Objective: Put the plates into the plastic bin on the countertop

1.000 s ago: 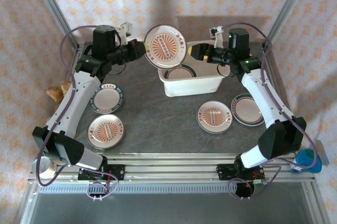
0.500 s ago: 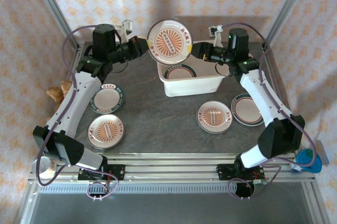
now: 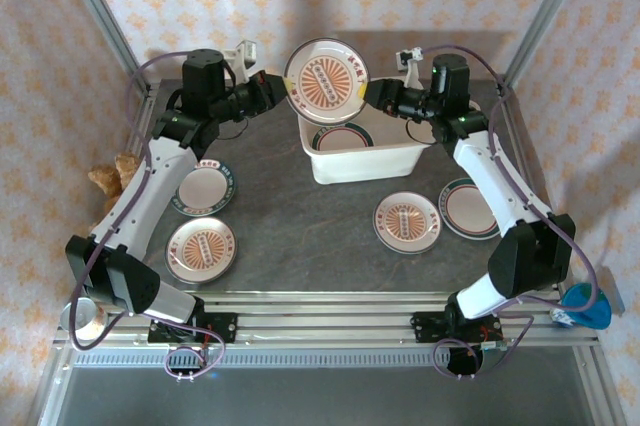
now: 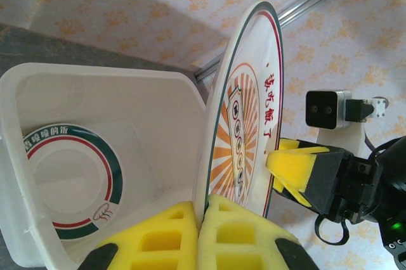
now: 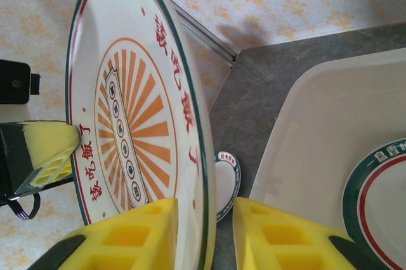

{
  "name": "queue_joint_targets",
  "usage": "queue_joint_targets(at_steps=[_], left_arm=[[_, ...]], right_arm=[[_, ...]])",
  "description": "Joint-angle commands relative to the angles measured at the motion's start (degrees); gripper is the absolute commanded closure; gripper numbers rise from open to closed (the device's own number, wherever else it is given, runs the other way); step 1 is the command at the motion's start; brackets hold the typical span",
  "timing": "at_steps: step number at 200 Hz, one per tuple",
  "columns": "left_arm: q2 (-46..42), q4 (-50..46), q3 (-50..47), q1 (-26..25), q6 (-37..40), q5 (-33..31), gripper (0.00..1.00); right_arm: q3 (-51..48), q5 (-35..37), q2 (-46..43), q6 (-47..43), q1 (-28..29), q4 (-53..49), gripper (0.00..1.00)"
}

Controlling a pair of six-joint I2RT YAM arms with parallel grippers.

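Observation:
An orange-sunburst plate (image 3: 325, 81) stands on edge in the air over the back left corner of the white plastic bin (image 3: 365, 171). My left gripper (image 4: 204, 210) is shut on its left rim. My right gripper (image 5: 206, 210) straddles the opposite rim (image 5: 133, 111); one pad touches the printed face, the other stands a gap away from the back. A teal-rimmed plate (image 3: 342, 136) lies flat in the bin. Several more plates rest on the countertop (image 3: 290, 216): two at the left (image 3: 205, 189), (image 3: 200, 249), two at the right (image 3: 407, 222), (image 3: 470, 208).
Aluminium frame posts rise at both back corners, and rails run along the near edge. A blue cup (image 3: 585, 306) sits outside the frame at the right. A brown object (image 3: 110, 174) lies beyond the left edge. Patterned wall stands close behind the bin.
The left arm carried the upright plate a little to the right. The right gripper stayed nearly in place, and its jaws narrowed around the plate's rim.

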Motion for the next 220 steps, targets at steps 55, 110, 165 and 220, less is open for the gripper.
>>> queue_joint_targets(at_steps=[55, 110, 165, 220], left_arm=[[1.18, 5.97, 0.21, -1.21, -0.86, 1.19, 1.0], [1.05, 2.81, -0.08, -1.41, 2.0, 0.2, 0.98], [1.53, -1.84, 1.65, -1.43, 5.75, -1.84, 0.67], [2.74, -8.4, 6.61, -1.27, 11.46, -4.04, 0.44]], right_arm=[[-3.03, 0.72, -2.39, 3.97, 0.43, 5.54, 0.86], [-3.73, 3.74, -3.51, 6.76, 0.41, 6.11, 1.0], [-4.95, 7.55, -5.72, 7.85, 0.43, 5.32, 1.0], [-3.66, 10.79, -6.2, 6.47, 0.11, 1.79, 1.0]])
